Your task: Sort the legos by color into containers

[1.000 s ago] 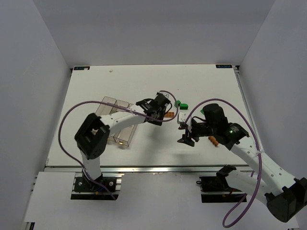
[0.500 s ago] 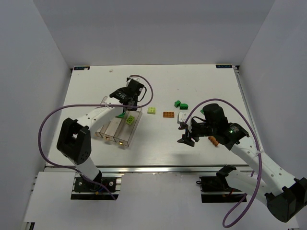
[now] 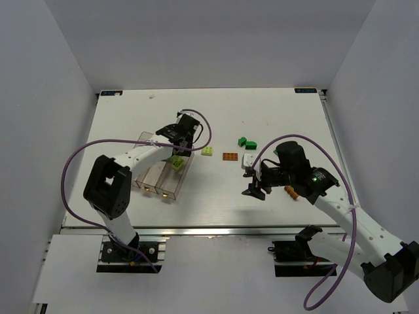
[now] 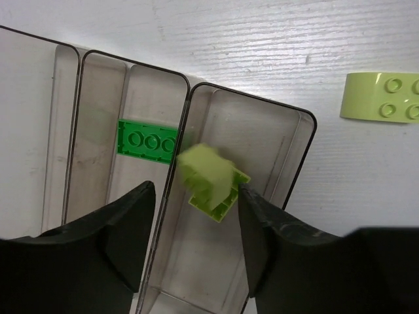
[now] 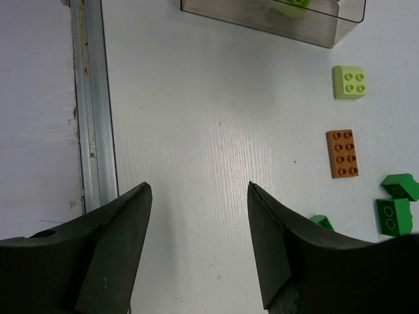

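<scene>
The clear bins (image 3: 152, 171) stand left of centre. My left gripper (image 3: 178, 145) hovers over their far end, jaws open. In the left wrist view a blurred lime brick (image 4: 209, 180) is loose between the open fingers (image 4: 131, 222), over the rightmost bin (image 4: 249, 97). A dark green brick (image 4: 147, 139) lies in the middle bin. On the table lie a lime brick (image 3: 207, 151), an orange brick (image 3: 229, 156) and two dark green bricks (image 3: 247, 142). My right gripper (image 3: 255, 186) is open and empty, near them.
An orange-brown piece (image 3: 292, 192) lies beside the right arm. The right wrist view shows the metal rail (image 5: 91, 98) at the table's near edge, the bins' end (image 5: 262, 23), the lime brick (image 5: 349, 82), the orange brick (image 5: 343, 154) and green bricks (image 5: 394, 216).
My left arm swung left from the loose bricks to over the bins, and a lime brick now shows in the rightmost bin. The right arm has not moved.
</scene>
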Tool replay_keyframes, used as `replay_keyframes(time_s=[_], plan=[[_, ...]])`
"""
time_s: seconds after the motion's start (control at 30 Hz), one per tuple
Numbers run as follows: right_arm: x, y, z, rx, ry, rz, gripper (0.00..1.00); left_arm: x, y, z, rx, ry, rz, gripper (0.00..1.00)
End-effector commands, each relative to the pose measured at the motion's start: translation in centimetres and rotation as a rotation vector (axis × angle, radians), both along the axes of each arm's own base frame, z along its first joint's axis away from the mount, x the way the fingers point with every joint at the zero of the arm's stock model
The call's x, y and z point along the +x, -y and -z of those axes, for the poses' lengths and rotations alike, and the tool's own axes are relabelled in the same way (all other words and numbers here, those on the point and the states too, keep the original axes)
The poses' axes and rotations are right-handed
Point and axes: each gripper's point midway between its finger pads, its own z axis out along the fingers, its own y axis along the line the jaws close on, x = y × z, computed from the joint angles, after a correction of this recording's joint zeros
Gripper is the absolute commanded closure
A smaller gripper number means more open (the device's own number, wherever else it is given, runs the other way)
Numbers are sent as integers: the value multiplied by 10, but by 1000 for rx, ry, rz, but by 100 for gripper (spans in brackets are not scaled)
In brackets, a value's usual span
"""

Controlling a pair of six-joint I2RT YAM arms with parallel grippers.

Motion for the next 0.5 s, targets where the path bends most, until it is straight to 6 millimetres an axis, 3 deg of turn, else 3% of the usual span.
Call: replay_keyframes(time_s=[0.0,0.13,0.23,0.47], plan=[[-1,0,0,2,4,-14,34,2,-2,-10,-7,49,-14,35],[-1,-1,1,0,3,-15,34,1,0,-15,-28,60,-14,22],[1,-1,4,-9,-4,-7,34,0,3,-25,-65,78,-9,22],[22,-7,12,-20,0,49,34,-17,19,-101,-301,254,85,19]])
